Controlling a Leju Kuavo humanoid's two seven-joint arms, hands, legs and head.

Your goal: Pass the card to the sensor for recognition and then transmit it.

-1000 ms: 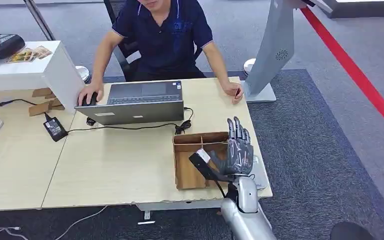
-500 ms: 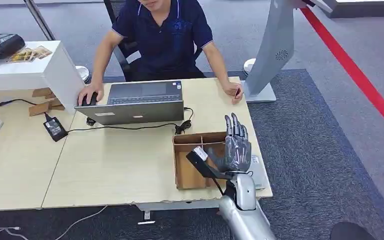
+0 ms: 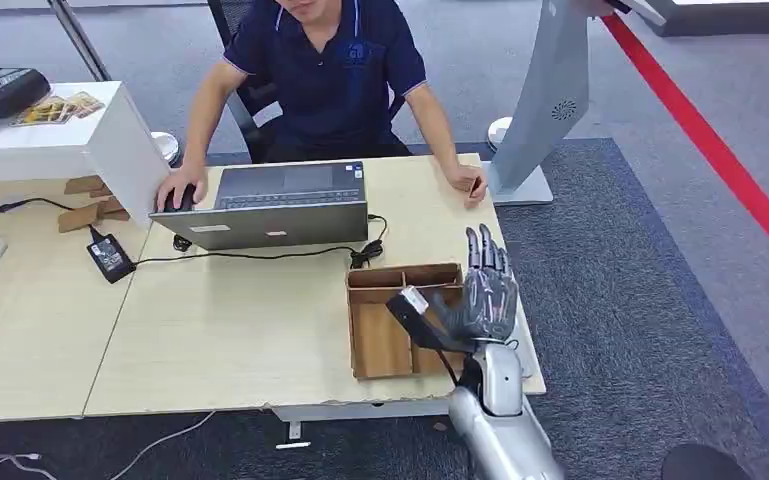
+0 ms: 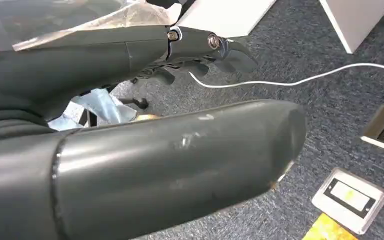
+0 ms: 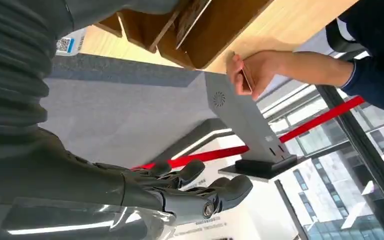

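A person sits behind the table and holds a small reddish card [image 3: 476, 187] at the table's far right corner; the card [image 5: 247, 77] lies between that person's fingers. Just beyond stands the grey slanted sensor stand [image 3: 550, 100], whose base [image 5: 239, 120] is beside the person's hand. My right hand [image 3: 485, 295] hovers over the right part of a cardboard box [image 3: 400, 277], fingers stretched out towards the person, thumb out to the side, nothing in it. Its fingers [image 5: 180, 192] are spread. My left hand [image 4: 180, 45] hangs over the carpet, holding nothing.
An open laptop [image 3: 270, 205] with cable and charger [image 3: 110, 257] stands mid-table; the person's other hand is on a mouse. A white cabinet [image 3: 60, 140] is at the far left. Red tape [image 3: 720, 150] runs across the carpet. Floor sockets [image 4: 349, 197] lie below my left hand.
My right hand has drifted a little to the right above the cardboard box, still spread and empty. The person and the card have not moved.
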